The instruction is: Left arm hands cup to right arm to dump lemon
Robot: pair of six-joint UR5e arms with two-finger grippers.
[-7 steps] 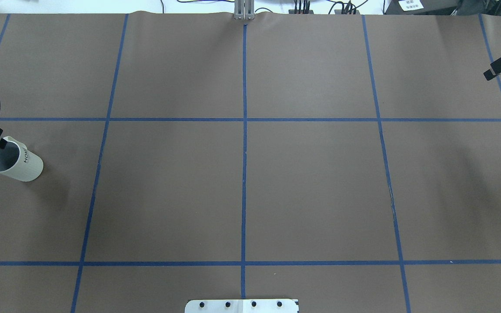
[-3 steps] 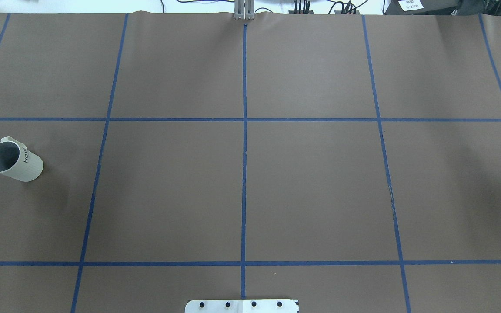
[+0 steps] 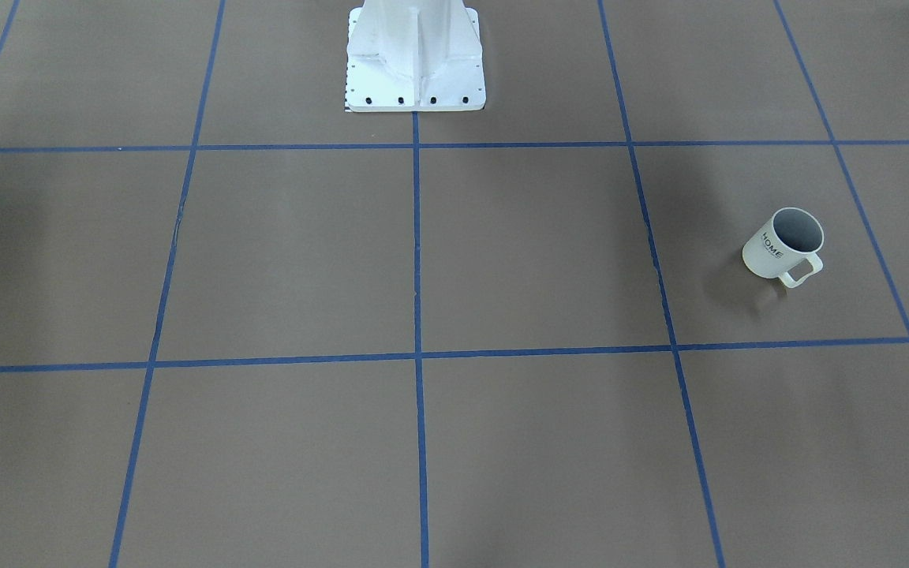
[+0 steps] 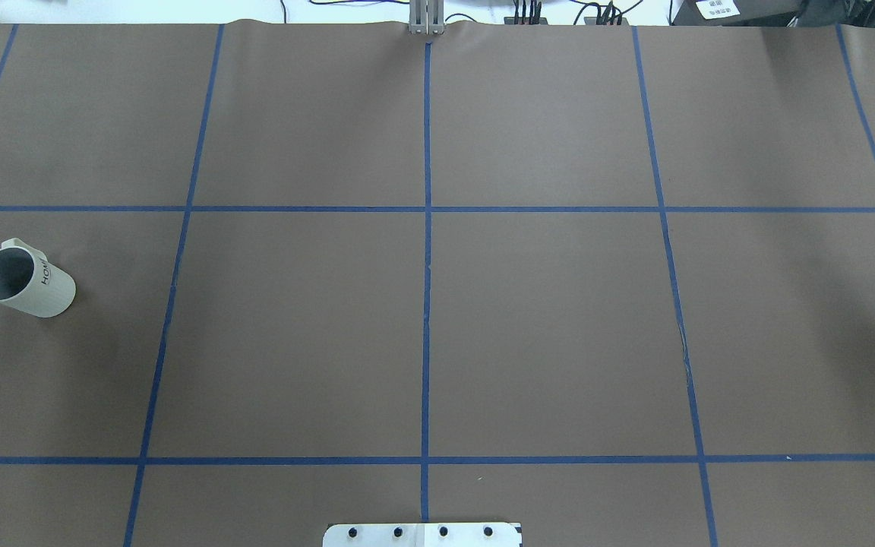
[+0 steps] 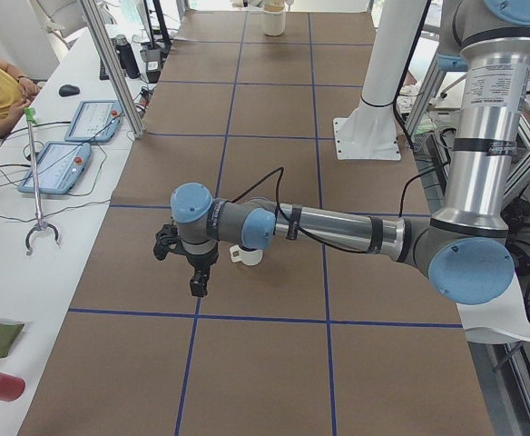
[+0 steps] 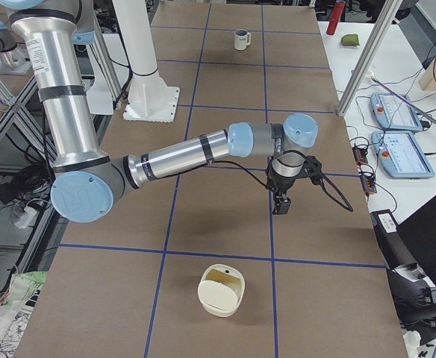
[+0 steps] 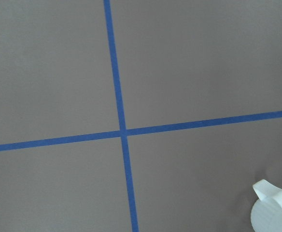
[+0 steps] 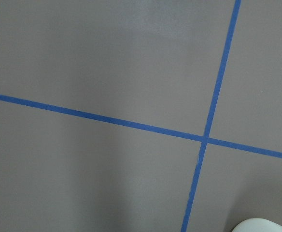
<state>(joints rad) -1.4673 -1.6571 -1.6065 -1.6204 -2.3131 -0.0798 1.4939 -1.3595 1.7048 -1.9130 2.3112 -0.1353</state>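
The cup stood upright on the worktop, unheld, apparently empty; no lemon visible. Could not tell whether left claw or right claw was apart or together. Dump probably done.

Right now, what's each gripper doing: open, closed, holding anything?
Left gripper: cannot tell open or shut; not on the cup.
Right gripper: cannot tell.

brown table cover crossed by blue tape, white bench alongside.
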